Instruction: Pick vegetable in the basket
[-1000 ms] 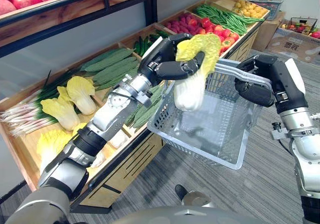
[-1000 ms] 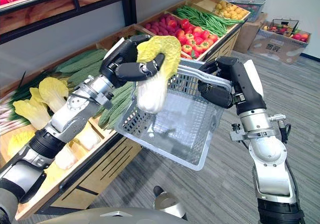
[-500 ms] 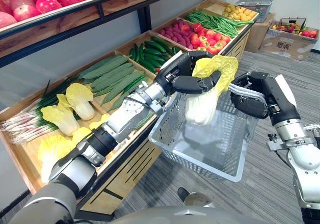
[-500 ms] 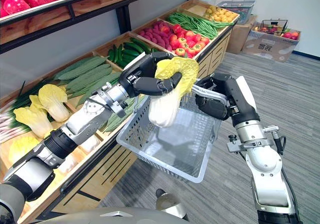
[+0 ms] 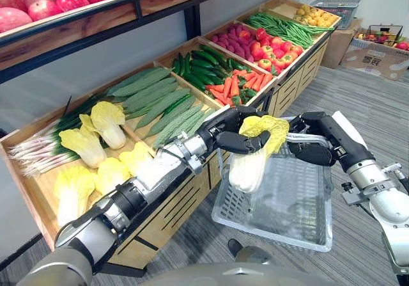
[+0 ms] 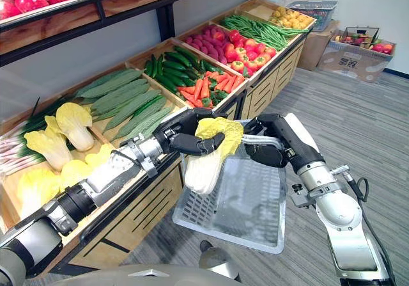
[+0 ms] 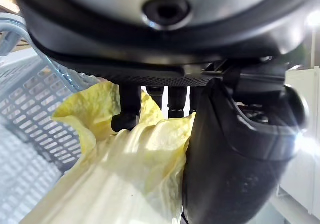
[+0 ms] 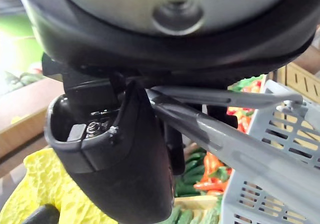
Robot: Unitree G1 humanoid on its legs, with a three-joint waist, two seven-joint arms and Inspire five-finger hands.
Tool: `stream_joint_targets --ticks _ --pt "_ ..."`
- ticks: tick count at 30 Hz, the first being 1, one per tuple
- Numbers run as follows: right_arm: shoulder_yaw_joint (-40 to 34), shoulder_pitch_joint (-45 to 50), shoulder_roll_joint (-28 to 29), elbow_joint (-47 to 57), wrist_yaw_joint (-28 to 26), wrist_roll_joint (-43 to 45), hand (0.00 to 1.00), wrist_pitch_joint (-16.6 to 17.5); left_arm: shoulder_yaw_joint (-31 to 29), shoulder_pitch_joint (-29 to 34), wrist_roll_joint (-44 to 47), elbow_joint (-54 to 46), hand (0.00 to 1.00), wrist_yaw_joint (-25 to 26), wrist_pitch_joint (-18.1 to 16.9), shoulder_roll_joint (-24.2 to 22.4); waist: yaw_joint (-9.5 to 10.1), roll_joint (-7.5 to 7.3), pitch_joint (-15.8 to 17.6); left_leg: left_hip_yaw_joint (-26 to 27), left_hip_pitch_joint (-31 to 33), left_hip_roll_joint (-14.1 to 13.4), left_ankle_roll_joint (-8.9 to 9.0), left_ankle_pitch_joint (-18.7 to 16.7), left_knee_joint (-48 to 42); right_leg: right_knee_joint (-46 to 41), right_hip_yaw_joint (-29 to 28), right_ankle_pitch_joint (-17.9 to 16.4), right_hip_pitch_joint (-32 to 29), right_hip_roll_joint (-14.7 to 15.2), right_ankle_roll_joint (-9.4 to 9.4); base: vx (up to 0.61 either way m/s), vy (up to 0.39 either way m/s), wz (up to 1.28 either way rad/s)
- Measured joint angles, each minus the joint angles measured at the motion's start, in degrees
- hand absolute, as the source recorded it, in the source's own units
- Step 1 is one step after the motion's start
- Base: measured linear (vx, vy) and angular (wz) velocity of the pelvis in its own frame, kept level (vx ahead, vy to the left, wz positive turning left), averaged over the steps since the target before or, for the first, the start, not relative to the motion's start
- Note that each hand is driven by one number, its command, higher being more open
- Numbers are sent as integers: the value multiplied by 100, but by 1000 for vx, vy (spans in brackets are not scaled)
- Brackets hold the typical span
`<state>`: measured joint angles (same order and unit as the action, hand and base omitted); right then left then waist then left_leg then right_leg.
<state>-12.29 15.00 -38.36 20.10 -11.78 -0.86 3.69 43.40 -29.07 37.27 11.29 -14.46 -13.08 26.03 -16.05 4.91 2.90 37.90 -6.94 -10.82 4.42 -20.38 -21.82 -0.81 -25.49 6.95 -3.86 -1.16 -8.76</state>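
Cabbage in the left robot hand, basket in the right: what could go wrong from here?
1. The left robot hand grips the cabbage by its soft leafy top; leaves could tear or slip early.
2. The cabbage hangs near the shelf-side wall of the basket; released now, it might clip the rim and tumble out.
3. The basket hangs from its handles in the right robot hand; the drop may swing it.

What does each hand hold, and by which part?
The left hand grips the pale yellow-leafed cabbage by its leafy top; the right hand grips the grey plastic basket by its handles.
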Motion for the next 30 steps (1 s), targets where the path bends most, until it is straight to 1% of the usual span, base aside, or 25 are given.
stream_joint_targets --ticks 3,4,8,11,16,18,20,23,24,28,30 --pt "1 0 0 1 -41 0 0 1 -9 162 -220 -83 0 0 -138 47 12 -11 -2 -23 26 -1 -2 -2 -17 0 7 1 -5 3 -2 35 11 3" --pt "0 0 0 1 -41 1 0 2 -7 266 -351 -144 0 0 -206 95 12 -13 -1 -24 27 -4 -1 -3 -18 0 7 1 -6 2 -2 37 10 1" --pt "1 1 -19 4 -46 2 0 5 -6 603 -999 -391 0 38 -293 204 14 -29 -7 -19 47 -28 8 -20 -49 1 5 1 -20 -11 -2 48 10 -1" --pt "1 1 -24 5 -46 3 0 49 -110 808 -1459 -632 0 242 -327 213 26 -65 -15 -6 53 -88 23 -58 -118 -2 0 2 -16 -51 -1 54 9 -3" --pt "-12 -2 -5 63 -6 20 0 242 -373 1153 -2070 -1135 0 617 -347 157 22 -123 -33 -4 52 -100 29 -65 -118 -2 1 2 -16 -71 -1 58 13 -1" --pt "-52 -10 22 80 70 65 0 319 -404 1187 -2428 -1289 0 828 -438 146 55 -153 -53 -12 53 -101 28 -65 -117 -2 2 2 -16 -66 -1 54 20 1" --pt "-71 -14 39 85 113 98 0 375 -406 1187 -2537 -1424 0 885 -456 143 81 -177 -69 -21 53 -103 27 -64 -117 -3 6 2 -11 -62 -1 51 21 2" --pt "-72 -19 42 111 149 179 0 541 -409 1187 -2946 -1636 0 950 -595 123 121 -201 -89 -30 49 -101 27 -64 -117 -3 12 2 0 -57 -1 49 20 2" --pt "-72 -25 42 111 150 186 0 592 -390 1184 -3168 -1653 0 979 -731 126 139 -201 -106 -35 46 -98 26 -64 -117 -3 16 2 6 -54 -1 58 24 2" --pt "-60 -25 42 111 150 190 0 645 -311 1175 -3858 -1654 0 1191 -945 145 151 -201 -115 -52 42 -88 22 -61 -118 -2 33 2 20 -40 -1 41 16 3" --pt "-51 -25 42 111 150 190 0 649 -213 1135 -4253 -1653 0 1392 -991 189 152 -201 -116 -55 44 -84 20 -61 -120 -3 39 2 21 -34 -1 0 0 0"
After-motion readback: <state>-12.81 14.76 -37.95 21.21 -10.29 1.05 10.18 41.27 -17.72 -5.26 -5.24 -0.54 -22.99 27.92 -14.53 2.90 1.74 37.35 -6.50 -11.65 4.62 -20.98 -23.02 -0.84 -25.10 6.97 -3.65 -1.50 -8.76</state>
